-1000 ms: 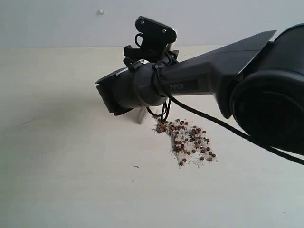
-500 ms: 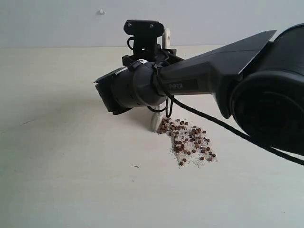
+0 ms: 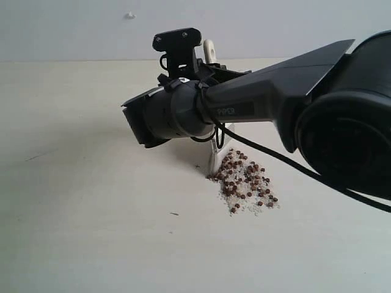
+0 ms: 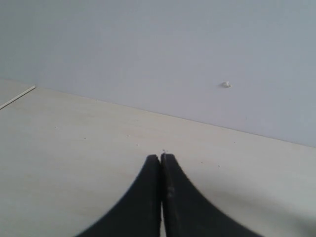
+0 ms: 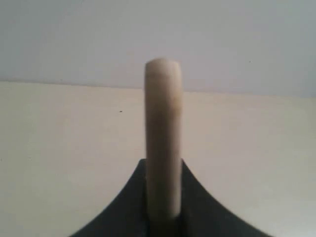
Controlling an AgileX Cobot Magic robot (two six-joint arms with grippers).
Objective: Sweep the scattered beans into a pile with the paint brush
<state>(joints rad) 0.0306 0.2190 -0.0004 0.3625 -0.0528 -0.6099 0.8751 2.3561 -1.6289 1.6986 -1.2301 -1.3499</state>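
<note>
The brush [image 3: 215,160] is farther toward 3 o'clock, pale bristles crowding the beans [image 3: 245,182] tighter; right gripper [image 5: 163,170] clamps it, left gripper [image 4: 161,158] closed.

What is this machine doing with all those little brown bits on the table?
The robot's right gripper is clamped on the wooden handle of a paint brush, with the bristles down on the table at the edge of the beans. The beans lie mixed with whitish crumbs in one loose patch, not yet a tight mound. The left gripper is shut, holds nothing, and is away from the beans.
</note>
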